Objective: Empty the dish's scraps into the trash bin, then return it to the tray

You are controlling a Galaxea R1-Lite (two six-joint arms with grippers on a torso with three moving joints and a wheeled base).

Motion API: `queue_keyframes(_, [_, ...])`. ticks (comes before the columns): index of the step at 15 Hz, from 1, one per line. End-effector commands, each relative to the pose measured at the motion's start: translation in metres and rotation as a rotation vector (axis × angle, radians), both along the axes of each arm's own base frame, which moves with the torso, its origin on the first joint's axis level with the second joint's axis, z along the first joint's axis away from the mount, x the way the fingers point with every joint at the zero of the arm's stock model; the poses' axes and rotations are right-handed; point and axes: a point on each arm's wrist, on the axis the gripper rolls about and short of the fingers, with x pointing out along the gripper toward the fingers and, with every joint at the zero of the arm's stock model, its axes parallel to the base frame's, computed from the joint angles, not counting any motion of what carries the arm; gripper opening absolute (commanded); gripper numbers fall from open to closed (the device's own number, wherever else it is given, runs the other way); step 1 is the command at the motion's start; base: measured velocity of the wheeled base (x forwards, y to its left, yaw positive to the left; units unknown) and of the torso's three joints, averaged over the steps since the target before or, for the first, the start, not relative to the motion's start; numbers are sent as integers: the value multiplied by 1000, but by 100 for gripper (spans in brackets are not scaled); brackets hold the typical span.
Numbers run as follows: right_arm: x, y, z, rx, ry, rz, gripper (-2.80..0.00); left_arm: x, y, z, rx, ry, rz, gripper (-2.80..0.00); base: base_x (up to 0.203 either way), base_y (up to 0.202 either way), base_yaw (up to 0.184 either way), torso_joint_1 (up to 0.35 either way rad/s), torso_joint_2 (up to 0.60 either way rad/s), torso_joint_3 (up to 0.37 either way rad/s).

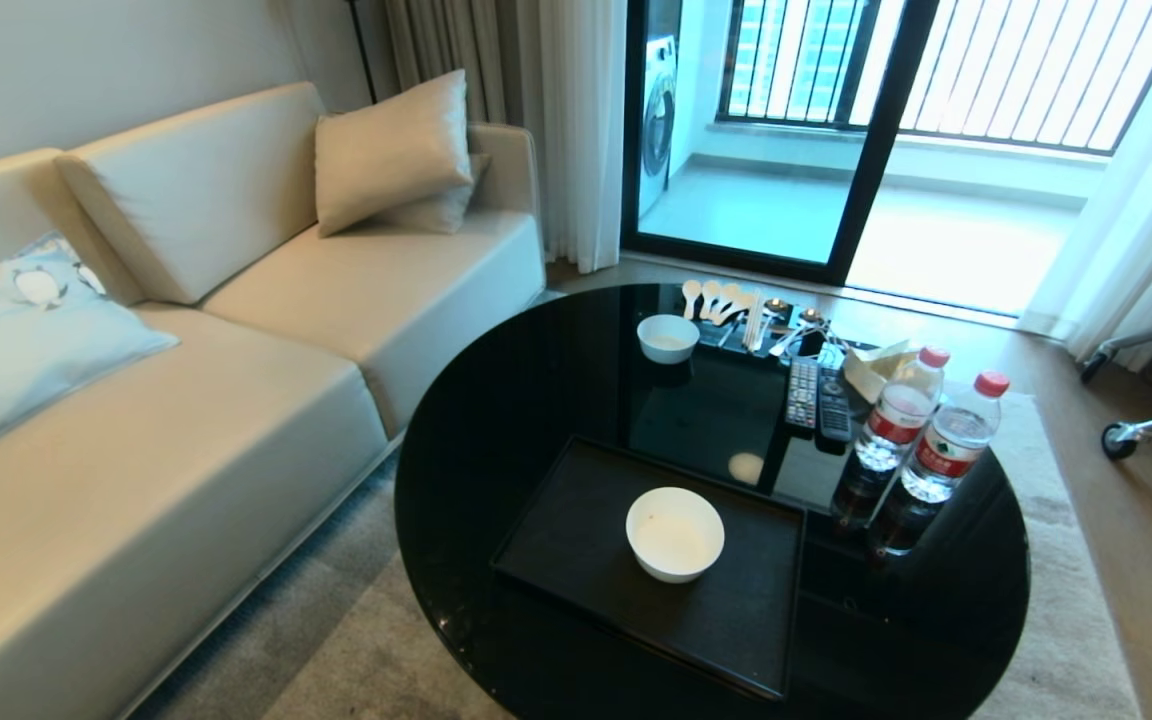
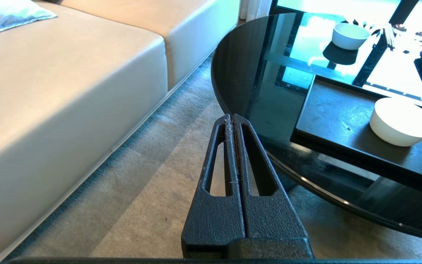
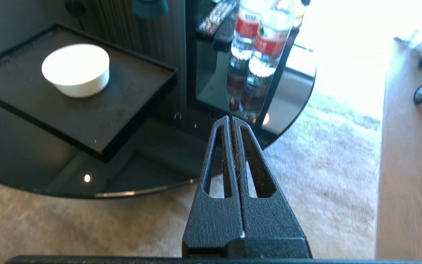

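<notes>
White dish [image 1: 674, 533] empty on black tray [image 1: 576, 520].
Sits upright near tray's centre; left gripper [image 2: 232, 116] and right gripper [image 3: 230, 118] both closed, gripping nothing.

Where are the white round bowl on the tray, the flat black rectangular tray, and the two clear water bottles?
white round bowl [image 1: 674, 533], head view, inner bottom.
flat black rectangular tray [image 1: 576, 530], head view, bare floor left of the bowl.
two clear water bottles [image 1: 948, 445], head view, label of the nearer bottle.
</notes>
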Motion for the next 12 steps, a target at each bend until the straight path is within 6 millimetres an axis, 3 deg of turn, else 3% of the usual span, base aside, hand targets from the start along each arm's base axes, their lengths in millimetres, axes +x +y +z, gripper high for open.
queue_keyframes(1, [-6, 0, -2, 7, -81, 1, -280, 0, 0, 0, -1, -1, 1, -280, 0, 0, 0, 0, 0, 0])
queue_keyframes(12, [-6, 0, -2, 13, -81, 2, -280, 0, 0, 0, -1, -1, 1, -280, 0, 0, 0, 0, 0, 0])
